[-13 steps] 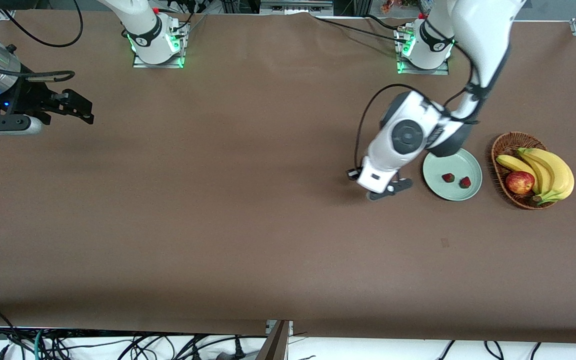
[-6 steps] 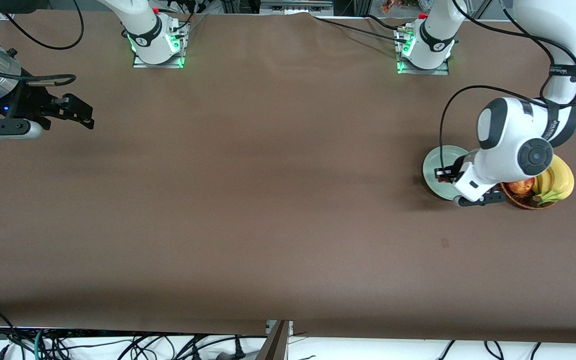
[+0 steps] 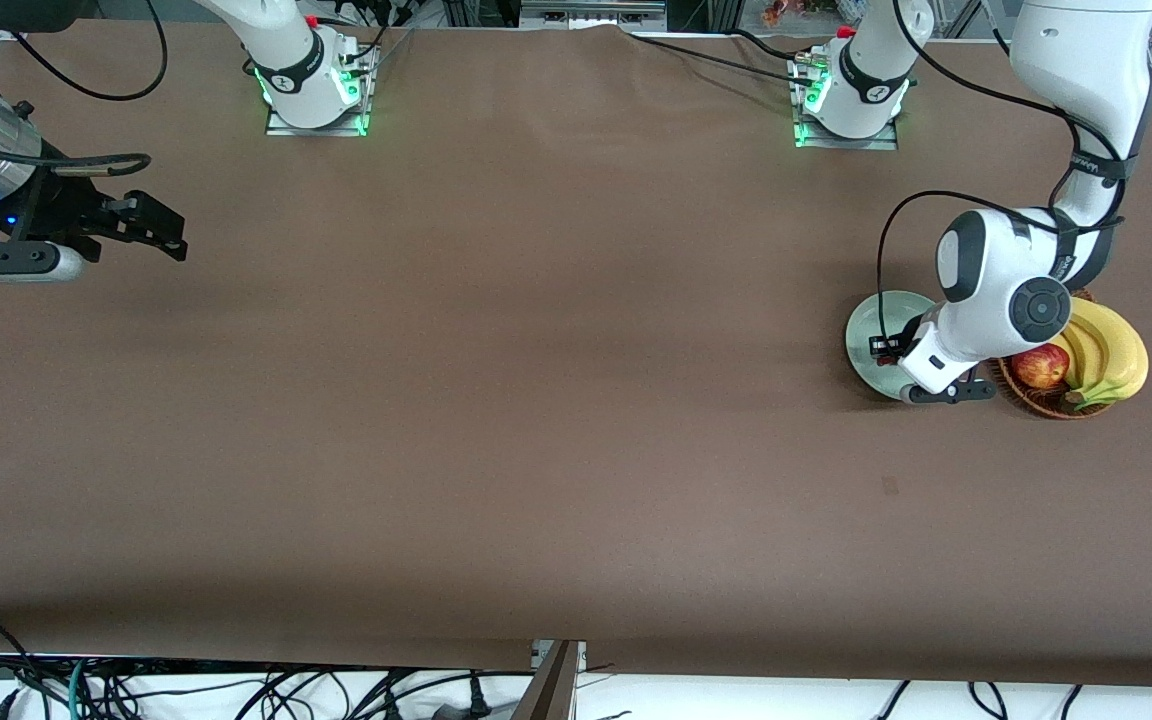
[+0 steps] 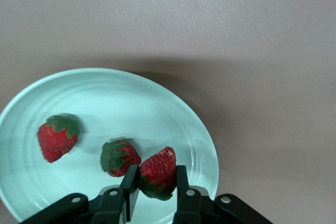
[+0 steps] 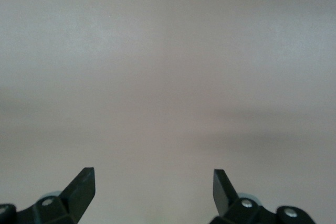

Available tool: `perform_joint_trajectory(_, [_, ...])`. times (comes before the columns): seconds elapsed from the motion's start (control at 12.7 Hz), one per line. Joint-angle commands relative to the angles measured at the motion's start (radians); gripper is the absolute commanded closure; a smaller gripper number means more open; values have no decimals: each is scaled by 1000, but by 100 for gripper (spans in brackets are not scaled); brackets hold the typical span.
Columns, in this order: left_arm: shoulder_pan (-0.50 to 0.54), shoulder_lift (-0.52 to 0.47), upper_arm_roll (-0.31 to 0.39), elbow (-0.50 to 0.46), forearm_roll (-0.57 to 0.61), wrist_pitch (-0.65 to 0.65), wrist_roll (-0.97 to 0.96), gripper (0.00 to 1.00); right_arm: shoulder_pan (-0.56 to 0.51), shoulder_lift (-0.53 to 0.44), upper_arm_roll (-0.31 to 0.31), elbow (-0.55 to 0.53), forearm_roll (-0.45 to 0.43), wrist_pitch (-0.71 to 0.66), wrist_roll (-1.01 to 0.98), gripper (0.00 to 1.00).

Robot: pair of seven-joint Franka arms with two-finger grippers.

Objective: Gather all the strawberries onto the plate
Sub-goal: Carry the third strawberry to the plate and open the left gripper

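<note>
Strawberries: two lie in the mint plate (image 4: 173, 108) at mid-right of the front view, while the left pincer (image 4: 155, 184), low over it, grips the third strawberry (image 4: 157, 171) for release; the right pincer (image 5: 153, 187) waits open, upper left.

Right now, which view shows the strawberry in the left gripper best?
Left wrist view: the held strawberry sits between the left gripper fingers over the plate. In the front view the arm hides it; the right wrist view shows only table.
</note>
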Motion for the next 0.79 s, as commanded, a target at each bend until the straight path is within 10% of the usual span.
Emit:
perform_joint_trajectory(0.0, [-5,-15,5,-2,-28,-3,76,0,-13,9,8,22,4,-8,0,1])
perform_joint_trajectory(0.71, [-5,-339,-4,87,-16,-297,77,0,-13,9,8,22,4,-8,0,1])
